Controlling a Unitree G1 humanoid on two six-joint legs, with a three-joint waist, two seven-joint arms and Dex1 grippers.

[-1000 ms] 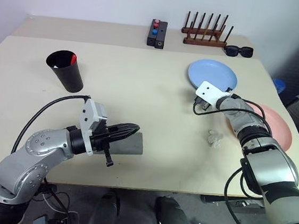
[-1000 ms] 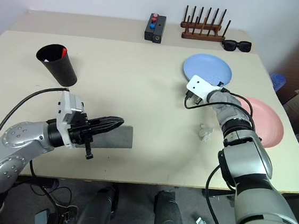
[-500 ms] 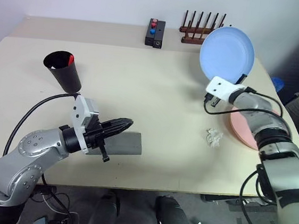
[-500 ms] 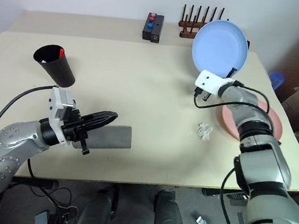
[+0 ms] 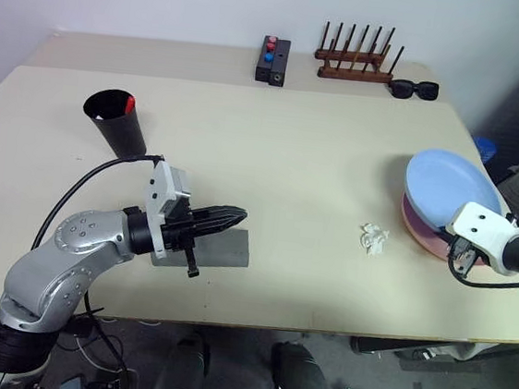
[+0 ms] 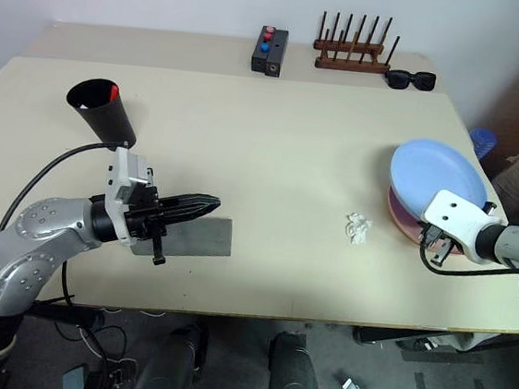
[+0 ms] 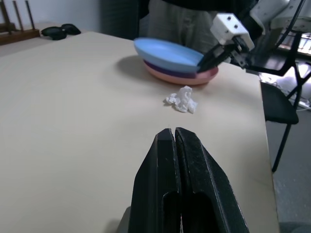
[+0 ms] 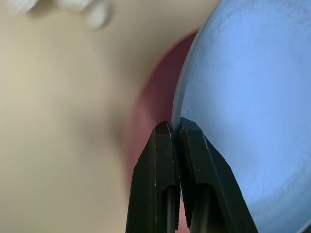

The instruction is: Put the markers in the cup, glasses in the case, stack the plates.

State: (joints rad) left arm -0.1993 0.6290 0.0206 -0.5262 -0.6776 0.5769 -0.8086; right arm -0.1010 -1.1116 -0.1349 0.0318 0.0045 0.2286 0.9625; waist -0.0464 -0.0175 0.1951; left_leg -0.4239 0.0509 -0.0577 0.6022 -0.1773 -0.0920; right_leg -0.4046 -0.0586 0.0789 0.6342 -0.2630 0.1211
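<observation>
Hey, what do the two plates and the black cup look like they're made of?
Blue plate and pink plate: likely plastic or melamine, thin rims, flat matte colour; ceramic can't be ruled out. Black cup: probably plastic, thin wall with a dull sheen.

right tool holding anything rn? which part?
Yes: the right tool pinches the light blue plate by its near rim, over the pink plate.

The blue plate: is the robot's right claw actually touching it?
Touching. In the right wrist view the right gripper is shut on the rim of the blue plate, which lies over the pink plate.
</observation>
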